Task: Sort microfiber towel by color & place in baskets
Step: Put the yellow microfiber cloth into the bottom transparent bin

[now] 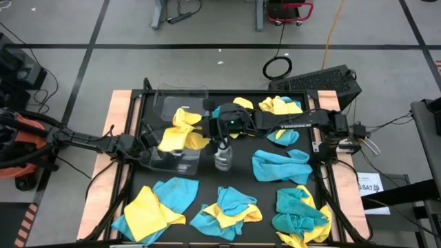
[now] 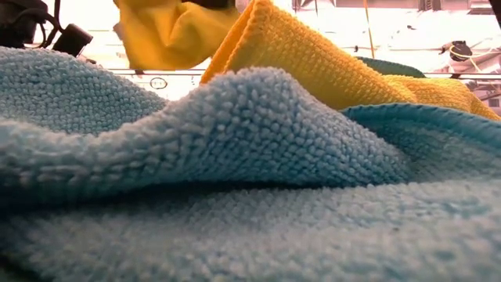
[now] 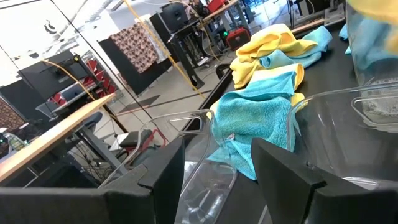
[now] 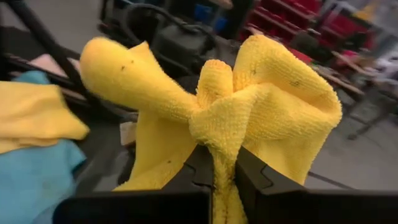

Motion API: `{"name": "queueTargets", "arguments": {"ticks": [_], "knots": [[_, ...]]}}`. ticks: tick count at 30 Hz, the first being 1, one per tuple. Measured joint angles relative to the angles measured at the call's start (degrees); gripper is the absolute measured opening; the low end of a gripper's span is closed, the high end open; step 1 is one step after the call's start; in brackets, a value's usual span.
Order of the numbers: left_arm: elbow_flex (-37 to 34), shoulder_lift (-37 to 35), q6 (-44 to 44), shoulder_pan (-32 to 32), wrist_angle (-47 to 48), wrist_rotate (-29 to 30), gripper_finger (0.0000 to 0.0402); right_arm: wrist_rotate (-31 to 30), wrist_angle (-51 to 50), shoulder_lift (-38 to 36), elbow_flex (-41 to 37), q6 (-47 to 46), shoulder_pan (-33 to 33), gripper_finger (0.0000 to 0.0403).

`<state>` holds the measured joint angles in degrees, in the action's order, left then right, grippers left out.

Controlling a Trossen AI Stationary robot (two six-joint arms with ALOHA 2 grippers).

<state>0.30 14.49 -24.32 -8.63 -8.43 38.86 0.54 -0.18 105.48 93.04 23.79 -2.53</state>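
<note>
Several yellow and teal-blue microfiber towels lie in heaps on the black mat, such as the blue one [image 1: 279, 165] and the mixed pile [image 1: 227, 210]. Two clear baskets stand at the left centre, one farther [image 1: 182, 102] and one nearer [image 1: 172, 157]. My right gripper [image 1: 207, 129] reaches in from the table's right and is shut on a yellow towel [image 1: 180, 131] held over the baskets. My left gripper [image 3: 214, 180] waits at the nearer basket's left side. Its fingers stand apart, with the basket's clear rim [image 3: 208, 186] between them. My right gripper pinches a bunched fold of the yellow towel [image 4: 219, 146] between its two fingers, coming about level from the table's right. The cloth bulges out in lobes past the fingertips and hangs lifted clear above the baskets. My left gripper: I cannot tell whether its fingers touch the basket's rim.
A small clear spray bottle [image 1: 224, 155] stands upright just right of the nearer basket, below my right arm. A blue towel [image 2: 235, 157] and a yellow one [image 2: 313, 63] fill the low view's foreground. Wooden rails [image 1: 120, 103] border the mat.
</note>
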Motion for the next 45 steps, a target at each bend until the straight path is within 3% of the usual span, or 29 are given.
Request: {"name": "queueTargets", "arguments": {"ticks": [2, 8, 20, 24, 34, 45], "knots": [[0.0, 0.0, 0.0, 0.0, 0.0, 0.0, 0.0193, 2.6, 0.3, 0.6, 0.1, 0.0, -0.2, 0.0013], [0.0, 0.0, 0.0, 0.0, 0.0, 0.0, 0.0193, 3.1, 0.4, 0.7, 0.1, 1.3, -0.5, 0.0033], [0.0, 0.0, 0.0, 0.0, 0.0, 0.0, 0.0193, 5.8, 0.3, 0.7, 0.1, 1.8, -0.5, 0.0233], [0.0, 0.0, 0.0, 0.0, 0.0, 0.0, 0.0193, 5.8, 0.2, 0.7, 0.1, 1.5, -0.5, 0.0275], [0.0, 0.0, 0.0, 0.0, 0.0, 0.0, 0.0193, 5.4, -0.3, 0.7, 0.1, 1.3, -0.4, 0.0271], [0.0, 0.0, 0.0, 0.0, 0.0, 0.0, 0.0193, 5.3, -10.2, -8.2, 0.1, 0.4, 1.2, 0.0254]]}}
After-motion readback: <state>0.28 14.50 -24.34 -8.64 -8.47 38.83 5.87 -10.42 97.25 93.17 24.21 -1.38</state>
